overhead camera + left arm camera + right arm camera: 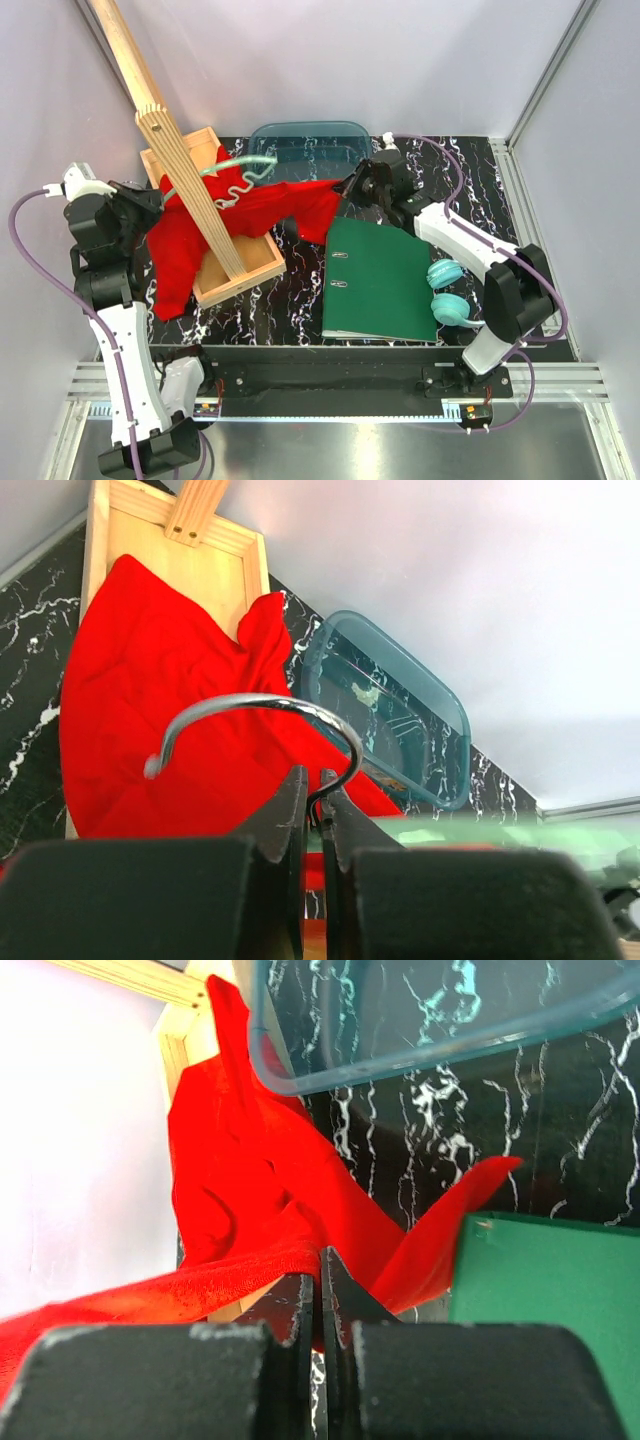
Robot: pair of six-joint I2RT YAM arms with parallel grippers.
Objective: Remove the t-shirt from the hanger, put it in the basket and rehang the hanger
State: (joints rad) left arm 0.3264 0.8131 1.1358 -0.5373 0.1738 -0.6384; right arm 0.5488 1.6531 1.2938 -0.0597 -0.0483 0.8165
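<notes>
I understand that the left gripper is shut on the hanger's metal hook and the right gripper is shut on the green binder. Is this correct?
Not quite. The right wrist view shows the right gripper shut on the red t-shirt, not on the green binder. The left gripper is indeed shut on the hanger's metal hook.

On my black marbled worktop (290, 300) I see a wooden tray (250, 268) at the left, a clear teal bin (310, 140) at the far edge, a green binder (385, 285) near the middle, and teal headphones (448, 295) just right of it. The t-shirt (180, 250) spills over the tray's left side.
</notes>
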